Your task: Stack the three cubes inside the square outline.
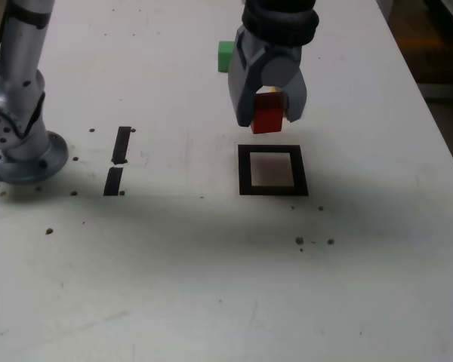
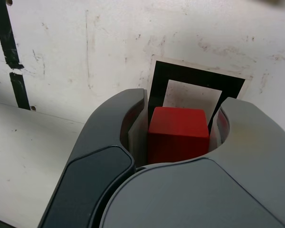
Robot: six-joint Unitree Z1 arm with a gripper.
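While the fingers (image 1: pixel 272 113) grip the one red cube (image 2: pixel 178 135) near the single square outline (image 1: pixel 245 170), its centre holds nothing, so stacking looks barely begun. One green cube (image 1: pixel 225 56) sits on the worktop (image 1: pixel 158 241), well off; a yellow bit (image 1: pixel 273 89) peeks out behind the fingers. All three need placing.

No readable text, labels, brands, numbers or signs in exterior view or wrist view.
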